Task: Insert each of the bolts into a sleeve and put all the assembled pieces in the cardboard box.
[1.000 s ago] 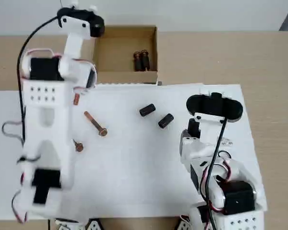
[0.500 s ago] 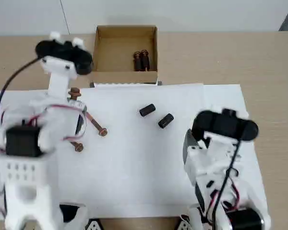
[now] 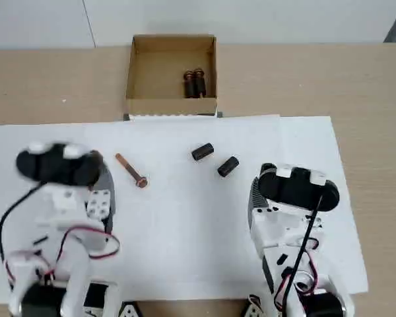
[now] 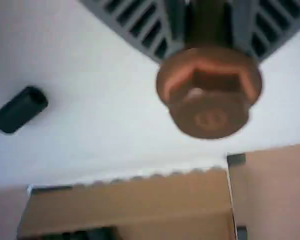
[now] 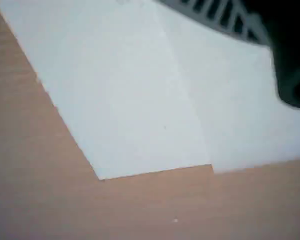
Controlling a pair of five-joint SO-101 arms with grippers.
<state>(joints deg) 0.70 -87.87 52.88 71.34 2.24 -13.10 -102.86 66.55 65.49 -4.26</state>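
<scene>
Two sleeves point(image 3: 202, 152) lie midway across the bench point(image 3: 376, 79), a loose bolt point(image 3: 131, 170) nearer its left edge; my left end effector point(image 4: 206, 22) is clenched on a second bolt point(image 4: 208, 92). Right end effector point(image 3: 255, 191): closed on another sleeve.

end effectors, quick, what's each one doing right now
left end effector: closed on a bolt
right end effector: closed on a sleeve
</scene>
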